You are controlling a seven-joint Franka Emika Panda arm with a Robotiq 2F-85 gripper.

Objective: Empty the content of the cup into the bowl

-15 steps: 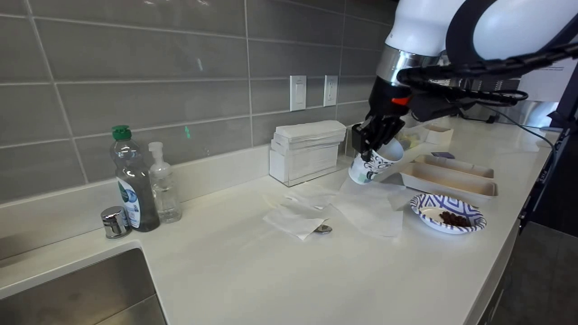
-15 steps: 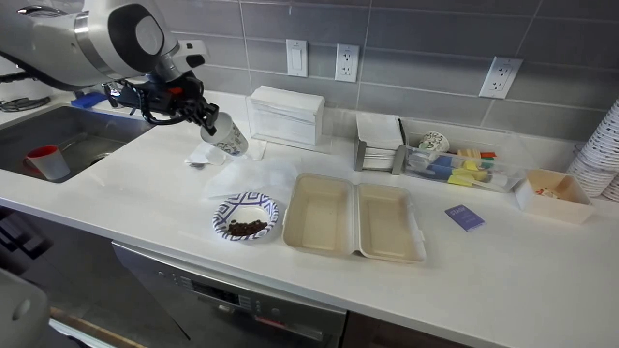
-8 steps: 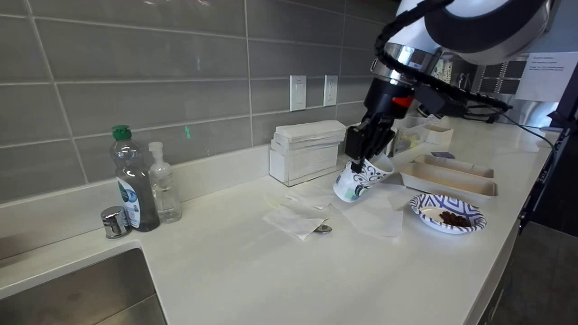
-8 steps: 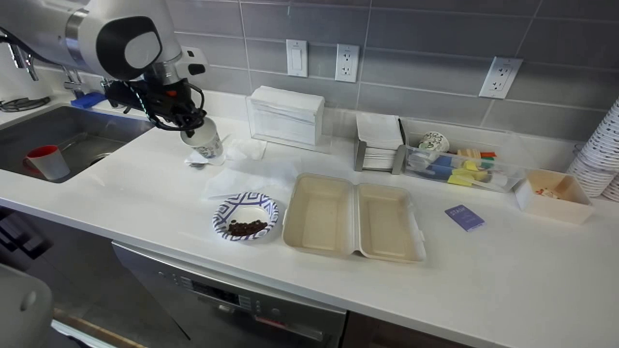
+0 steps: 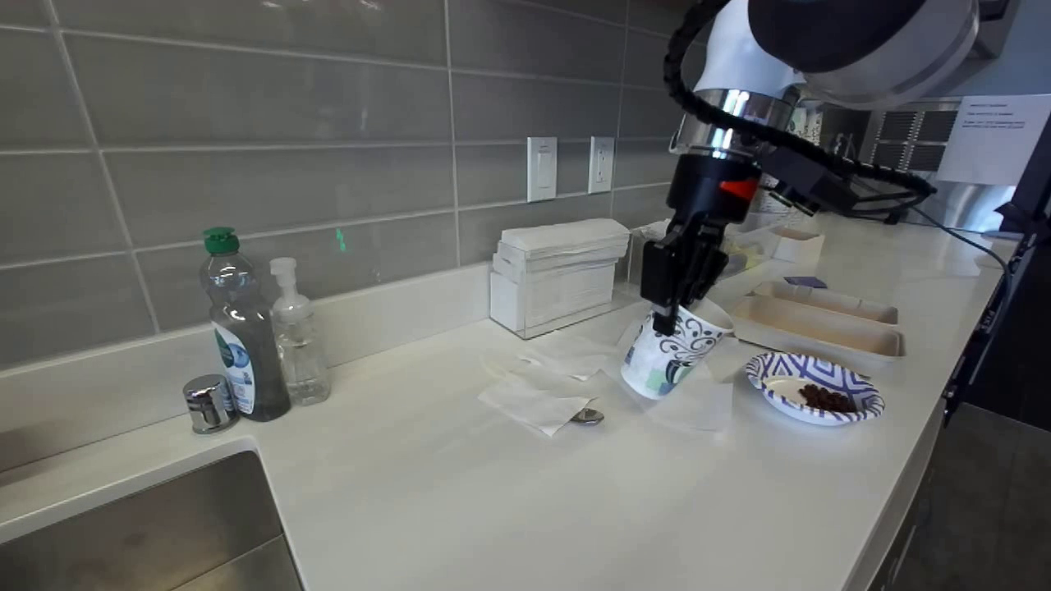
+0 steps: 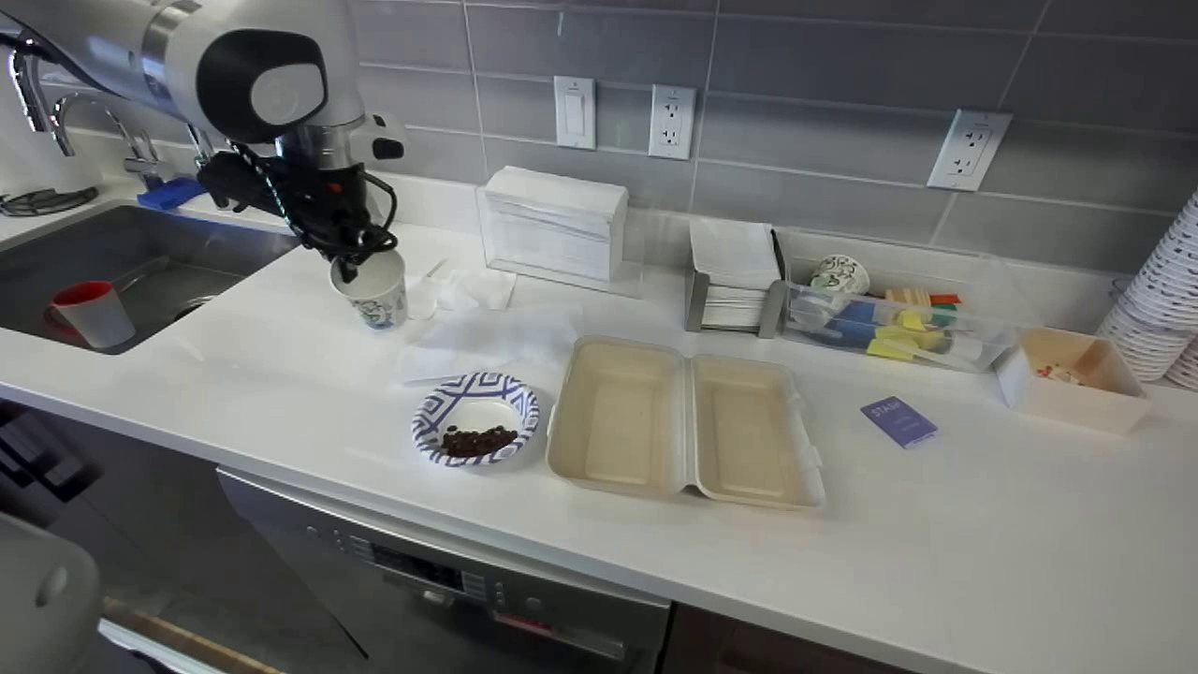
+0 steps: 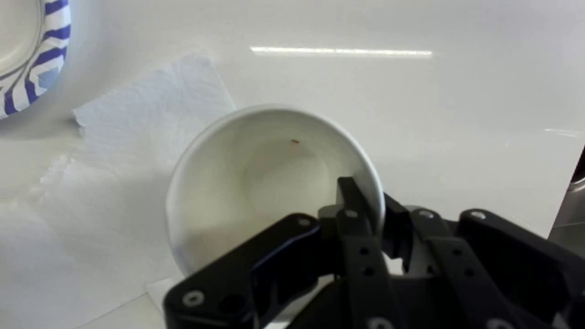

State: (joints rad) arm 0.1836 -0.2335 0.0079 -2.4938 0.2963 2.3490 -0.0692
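Site: a kitchen; home or office cannot be told. In an exterior view: sink (image 6: 84, 236) at the view's 9 o'clock with a red-rimmed mug (image 6: 105, 318) inside, chrome faucet (image 6: 33, 98) at 10, folded paper towels (image 6: 552, 223) at 11, dishwasher (image 6: 459, 608) with control panel (image 6: 421, 565) at 7, set under a white counter (image 6: 908, 515). In an exterior view: green-capped dish-soap bottle (image 5: 250, 345) and pump dispenser (image 5: 301, 349) at 9 o'clock, grey tiled wall (image 5: 279, 103) running from 9 to 1.

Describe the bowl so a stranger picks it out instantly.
Start at the long white counter above the built-in appliance. Near the counter's front edge, on the sink side of the open beige container, sits a shallow round bowl. A blue-patterned rim and dark brown bits inside set it apart from that plain container and the white paper sheets.
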